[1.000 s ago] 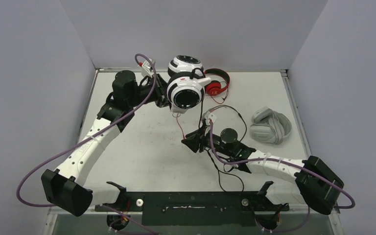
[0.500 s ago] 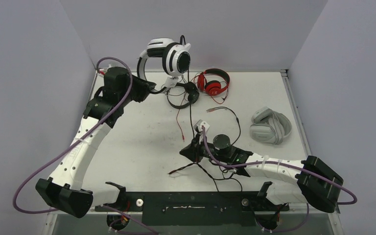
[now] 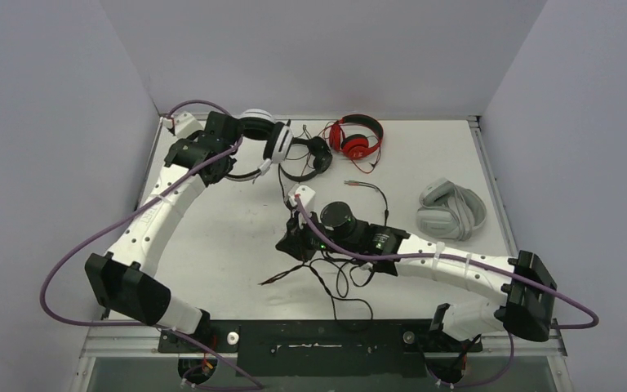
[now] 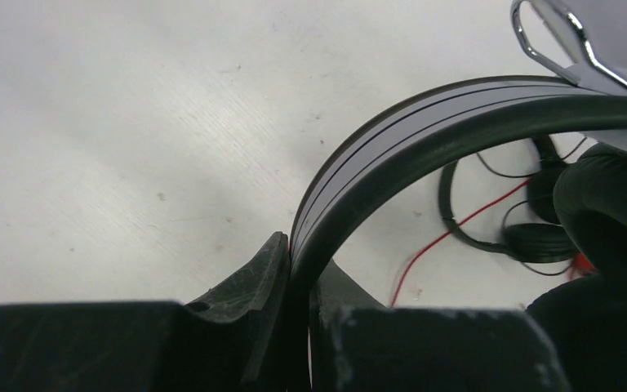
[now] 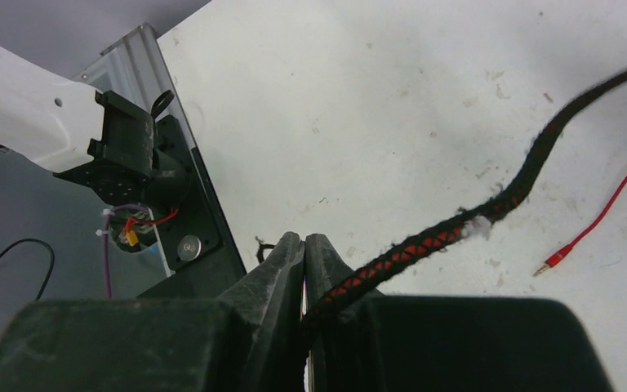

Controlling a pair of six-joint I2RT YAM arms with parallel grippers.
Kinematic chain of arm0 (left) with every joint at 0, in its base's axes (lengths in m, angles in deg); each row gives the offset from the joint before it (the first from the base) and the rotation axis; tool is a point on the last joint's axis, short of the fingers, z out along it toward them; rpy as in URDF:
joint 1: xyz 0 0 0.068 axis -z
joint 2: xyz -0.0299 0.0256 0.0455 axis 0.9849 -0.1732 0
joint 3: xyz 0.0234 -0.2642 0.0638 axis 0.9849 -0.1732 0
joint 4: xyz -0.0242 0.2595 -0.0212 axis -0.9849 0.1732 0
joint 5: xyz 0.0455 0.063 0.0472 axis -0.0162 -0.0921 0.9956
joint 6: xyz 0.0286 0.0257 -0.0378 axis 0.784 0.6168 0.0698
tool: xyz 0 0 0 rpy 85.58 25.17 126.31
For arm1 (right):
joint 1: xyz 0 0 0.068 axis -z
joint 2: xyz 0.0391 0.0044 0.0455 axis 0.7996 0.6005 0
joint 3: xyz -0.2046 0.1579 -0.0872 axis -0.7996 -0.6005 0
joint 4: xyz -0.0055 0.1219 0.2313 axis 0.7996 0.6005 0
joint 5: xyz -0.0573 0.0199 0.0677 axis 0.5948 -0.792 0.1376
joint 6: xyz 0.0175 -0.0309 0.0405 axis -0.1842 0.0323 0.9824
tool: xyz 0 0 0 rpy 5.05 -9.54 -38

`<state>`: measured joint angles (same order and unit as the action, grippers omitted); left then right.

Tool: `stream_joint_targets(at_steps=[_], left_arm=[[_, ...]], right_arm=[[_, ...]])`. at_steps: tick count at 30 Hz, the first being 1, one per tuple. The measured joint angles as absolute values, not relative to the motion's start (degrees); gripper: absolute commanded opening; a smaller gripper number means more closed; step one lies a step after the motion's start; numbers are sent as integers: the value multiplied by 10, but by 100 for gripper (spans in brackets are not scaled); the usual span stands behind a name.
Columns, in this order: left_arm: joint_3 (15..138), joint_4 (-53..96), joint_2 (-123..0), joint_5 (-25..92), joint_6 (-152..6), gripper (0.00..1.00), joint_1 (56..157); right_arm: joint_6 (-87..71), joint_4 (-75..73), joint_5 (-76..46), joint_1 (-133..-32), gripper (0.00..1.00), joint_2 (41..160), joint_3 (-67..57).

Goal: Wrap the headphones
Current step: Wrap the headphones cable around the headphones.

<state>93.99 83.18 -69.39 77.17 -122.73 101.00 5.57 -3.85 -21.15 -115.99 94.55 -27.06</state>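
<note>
A white bench (image 3: 212,245) sits boxed in by pale grey walls (image 3: 335,49) on three sides.

The left gripper (image 4: 298,265) is clamped tight on the dark headband (image 4: 424,122) of the white-and-black headphones (image 3: 276,140), the band pinched edge-on between its two fingers and arching up and away to the right in the wrist view. This set sits near the bench's far left corner. Just beside its ear cup, toward the middle of the far edge, the all-black headphones (image 3: 310,159) lie flat, and right after them the red headphones (image 3: 355,139) lie against the far edge.

The right gripper (image 5: 304,245) is raised over the middle of the bench, jaws closed together with a braided cable (image 5: 457,224), black flecked with red, nipped between the fingertips. The cable runs out from the grip above the surface to the upper right of the wrist view. A thin red lead (image 5: 596,220) ending in a small plug lies near it. Loose loops of dark cable (image 3: 339,278) lie on the bench by this gripper, toward the near edge.

The light grey headphones (image 3: 451,211) lie folded by the right edge, well apart from both grippers.
</note>
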Motion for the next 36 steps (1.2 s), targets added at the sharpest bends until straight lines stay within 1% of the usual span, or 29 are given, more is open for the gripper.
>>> stream_joint_targets(at_steps=[5,9,14,18,21,23,30,34,36], left_arm=[[921,829,-706,795,-1127,0,1032],[886,793,-706,814,-1042,0,1067],[837,770,-706,867,-941,0,1108],[817,758,-706,898,-864,0,1116],[808,743,-706,897,-815,0,1116],[802,732,-706,886,-784,0,1116],[772,705,-702,820,-685,0,1122],[757,704,-684,739,-643,0,1126],[753,702,-673,701,-635,0,1128]], right_arm=[[1,85,-194,-1160,5,964,-165],[-47,178,-179,-1154,6,981,-76],[-91,287,-174,-1127,6,1011,23],[-116,355,-173,-1102,6,1030,75],[-128,393,-162,-1093,7,1039,94],[-138,416,-151,-1089,9,1043,103],[-162,452,-85,-1081,9,1043,113],[-168,442,-56,-1071,10,1041,108],[-171,424,-57,-1067,14,1036,95]])
